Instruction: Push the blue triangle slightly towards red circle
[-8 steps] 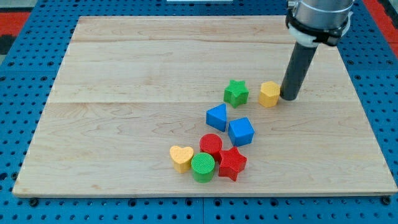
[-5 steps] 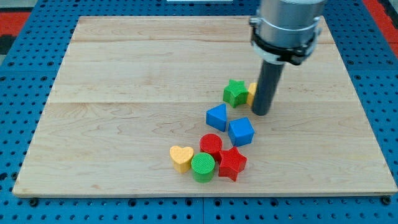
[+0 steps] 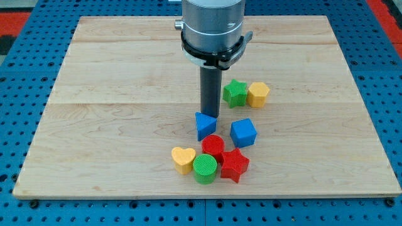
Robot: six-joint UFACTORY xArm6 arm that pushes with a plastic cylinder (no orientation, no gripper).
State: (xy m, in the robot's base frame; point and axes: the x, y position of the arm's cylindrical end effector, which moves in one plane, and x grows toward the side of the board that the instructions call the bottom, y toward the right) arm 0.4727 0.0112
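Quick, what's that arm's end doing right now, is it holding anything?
No gripper: my tip holds nothing, pressing the blue triangle's top edge, red circle just below.

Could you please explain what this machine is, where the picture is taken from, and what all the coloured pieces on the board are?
This is a robot arm with no hand: it ends in a straight dark rod, a tool for pushing, and it holds nothing. My tip rests against the top edge of the blue triangle, on the side away from the red circle, which lies just below it. There is one camera, looking down at an angle on a wooden board; its mounting is not known. Also on the board: a blue cube, a red star, a green circle, a yellow heart, a green star and a yellow block.
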